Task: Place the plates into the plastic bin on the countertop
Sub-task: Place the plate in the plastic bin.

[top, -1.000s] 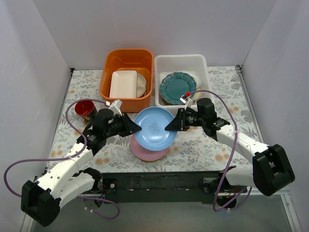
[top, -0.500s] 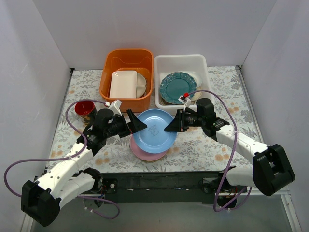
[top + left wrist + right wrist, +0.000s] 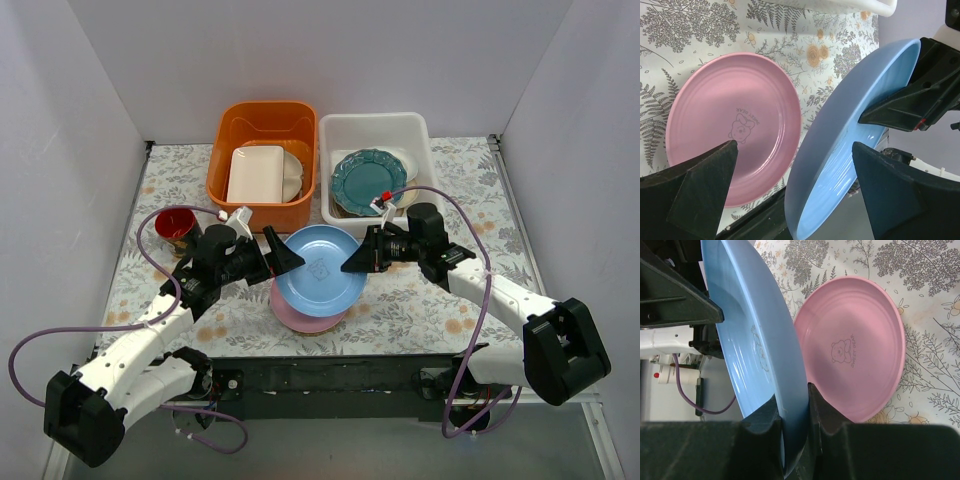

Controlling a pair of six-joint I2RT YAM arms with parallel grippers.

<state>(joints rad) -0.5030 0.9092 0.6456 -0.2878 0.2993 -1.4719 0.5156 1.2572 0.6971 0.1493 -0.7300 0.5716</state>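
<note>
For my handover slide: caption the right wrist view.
Right gripper pinching the light blue plate by its rim above the pink plate on the countertop.

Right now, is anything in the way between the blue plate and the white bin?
Nothing visible is in the way. The right hand holds the blue plate just in front of the white bin. It only has to go up over the bin's near rim. A teal plate already lies inside.

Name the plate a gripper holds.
The light blue plate, rim pinched by the right gripper; the pink plate lies on the cloth, the teal plate in the bin.
</note>
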